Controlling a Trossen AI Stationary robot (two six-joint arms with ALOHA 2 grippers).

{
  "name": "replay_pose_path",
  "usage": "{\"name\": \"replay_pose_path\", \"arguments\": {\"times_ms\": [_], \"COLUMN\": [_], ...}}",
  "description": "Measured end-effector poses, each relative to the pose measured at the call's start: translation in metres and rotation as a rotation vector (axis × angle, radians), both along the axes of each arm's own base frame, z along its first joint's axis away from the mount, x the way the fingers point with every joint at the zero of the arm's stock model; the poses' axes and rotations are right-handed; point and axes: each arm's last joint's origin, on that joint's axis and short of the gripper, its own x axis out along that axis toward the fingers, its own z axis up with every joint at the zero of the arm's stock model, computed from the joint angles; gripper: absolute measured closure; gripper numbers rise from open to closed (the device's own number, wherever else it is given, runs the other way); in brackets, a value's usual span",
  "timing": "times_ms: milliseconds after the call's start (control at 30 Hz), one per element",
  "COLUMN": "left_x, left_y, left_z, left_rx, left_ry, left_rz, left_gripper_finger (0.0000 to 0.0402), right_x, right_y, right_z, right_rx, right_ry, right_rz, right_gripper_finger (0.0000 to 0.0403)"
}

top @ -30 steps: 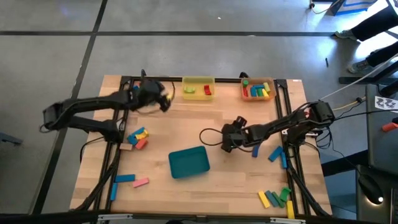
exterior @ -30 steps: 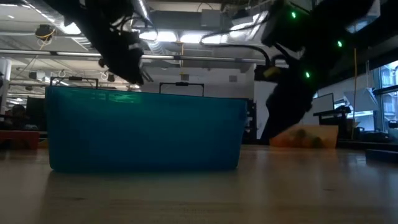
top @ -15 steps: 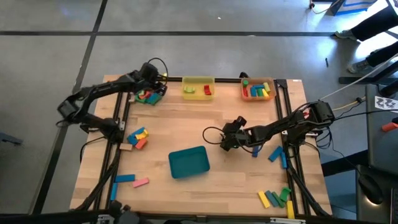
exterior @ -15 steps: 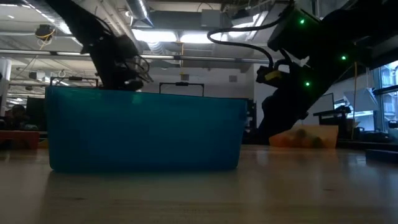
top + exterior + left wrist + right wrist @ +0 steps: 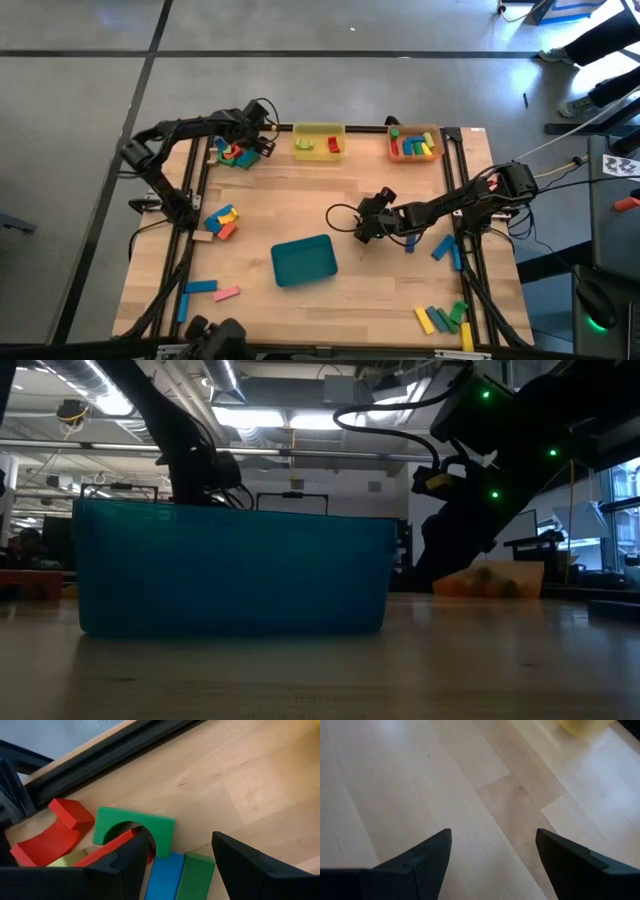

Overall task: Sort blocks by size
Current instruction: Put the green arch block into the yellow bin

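Observation:
A heap of blocks (image 5: 232,154) lies at the table's far left corner. In the left wrist view it shows a green arch (image 5: 134,824), red pieces (image 5: 55,837), and a blue bar (image 5: 165,870) beside a green bar (image 5: 196,874). My left gripper (image 5: 260,143) (image 5: 179,836) hangs open just over this heap, pointing steeply down, with the blue and green bars below the gap. I cannot see it touch any block. My right gripper (image 5: 362,230) (image 5: 493,832) stands open over bare wood at the table's middle.
A yellow tray (image 5: 319,141) and an orange tray (image 5: 415,143), both holding blocks, stand at the far edge. A teal tray (image 5: 303,260) sits near the middle. More blocks lie at the left (image 5: 222,222), near left (image 5: 210,290), right (image 5: 445,248) and near right (image 5: 445,318).
My left gripper has swung toward the table's far left corner and sunk over the block heap, tipping to point more steeply down; it stays open.

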Motion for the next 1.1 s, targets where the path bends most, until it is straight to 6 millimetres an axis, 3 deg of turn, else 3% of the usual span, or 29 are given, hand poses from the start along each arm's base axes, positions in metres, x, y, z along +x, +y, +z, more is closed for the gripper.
{"name": "replay_pose_path", "arguments": {"times_ms": [667,1100], "left_x": [0.007,0.009], "left_y": [0.010,0.012], "left_z": [-0.028,-0.029], "left_rx": [-0.018,0.005], "left_ry": [0.037,0.066], "left_rz": [0.009,-0.089], "left_gripper_finger": [0.0201,0.0332], "right_x": [0.000,0.000], "right_y": [0.000,0.000], "right_z": [0.000,0.000], "right_rx": [0.014,0.013], "right_ry": [0.003,0.004], "right_rz": [0.007,0.007], "right_gripper_finger": [0.0111,0.0111]}}
